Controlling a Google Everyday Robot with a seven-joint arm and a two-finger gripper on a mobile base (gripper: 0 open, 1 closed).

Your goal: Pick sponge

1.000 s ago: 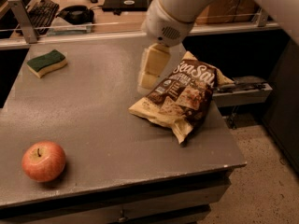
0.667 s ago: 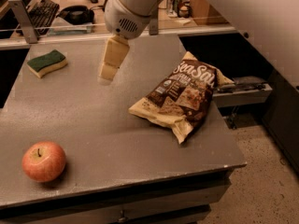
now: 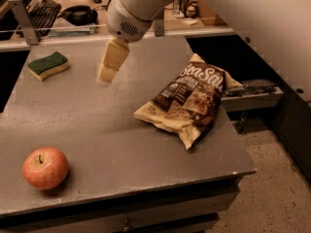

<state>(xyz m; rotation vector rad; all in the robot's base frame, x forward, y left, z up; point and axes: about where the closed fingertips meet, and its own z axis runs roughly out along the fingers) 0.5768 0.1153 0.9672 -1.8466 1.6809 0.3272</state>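
My pincer (image 3: 107,74) hangs over the back half of the table (image 3: 97,130), a little left of the middle. It is tilted, with its tip pointing down and toward the left edge. I cannot tell from this side whether it is open or closed.

The sponge (image 3: 47,65) lies flat near the back left corner, green face up over pale foam. It is well apart from my pincer, off to its left, and the stretch between us is bare tabletop.

A crumpled chip bag (image 3: 187,98) lies toward the right edge, on the far side of my pincer from the sponge. An apple (image 3: 45,168) sits near the front left corner, well apart from both.

A metal post (image 3: 22,21) stands just beyond the back left corner, behind the sponge, with a keyboard (image 3: 43,12) farther back. My white arm (image 3: 133,13) reaches in from the right.
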